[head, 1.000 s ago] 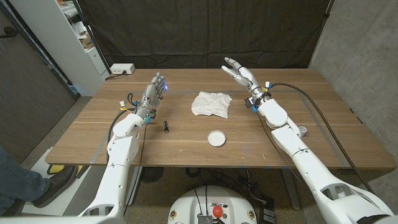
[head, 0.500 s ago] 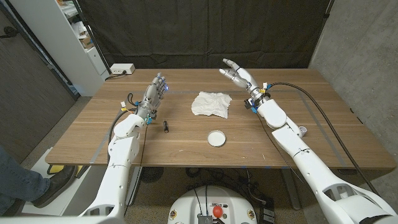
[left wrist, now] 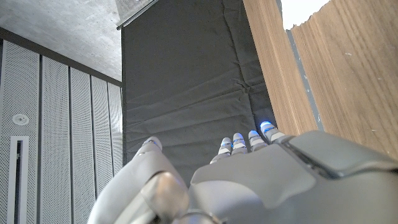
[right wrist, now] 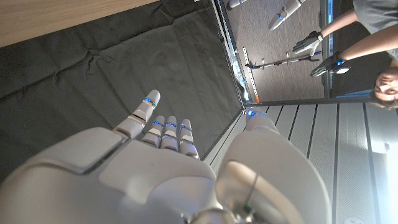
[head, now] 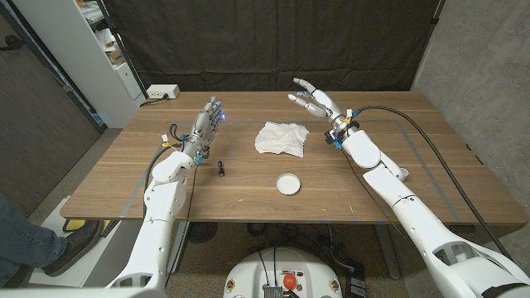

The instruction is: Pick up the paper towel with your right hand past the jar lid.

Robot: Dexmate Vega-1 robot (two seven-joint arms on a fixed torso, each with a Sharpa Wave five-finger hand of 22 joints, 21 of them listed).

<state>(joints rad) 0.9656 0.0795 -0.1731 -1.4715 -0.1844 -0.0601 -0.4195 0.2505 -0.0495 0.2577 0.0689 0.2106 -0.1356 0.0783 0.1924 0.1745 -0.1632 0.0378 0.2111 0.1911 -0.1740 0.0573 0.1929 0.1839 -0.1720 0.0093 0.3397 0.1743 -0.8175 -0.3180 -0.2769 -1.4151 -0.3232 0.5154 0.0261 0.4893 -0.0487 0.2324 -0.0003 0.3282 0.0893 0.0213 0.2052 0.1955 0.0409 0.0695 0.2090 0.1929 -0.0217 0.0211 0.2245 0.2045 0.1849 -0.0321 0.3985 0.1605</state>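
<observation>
One crumpled white paper towel [head: 281, 137] lies on the wooden table [head: 431, 174] near its middle, toward the far edge. Nearer the robot, a round white jar lid [head: 288, 183] sits apart from it. The right hand [head: 315, 98] hovers raised beyond the towel's right side, fingers spread and holding nothing. The left hand [head: 205, 124] stands upright well to the towel's left, fingers extended close together, empty. A small dark object [head: 221, 168] lies beside the left wrist.

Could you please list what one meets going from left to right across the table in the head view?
Left hand → small dark object → paper towel → jar lid → right hand.
</observation>
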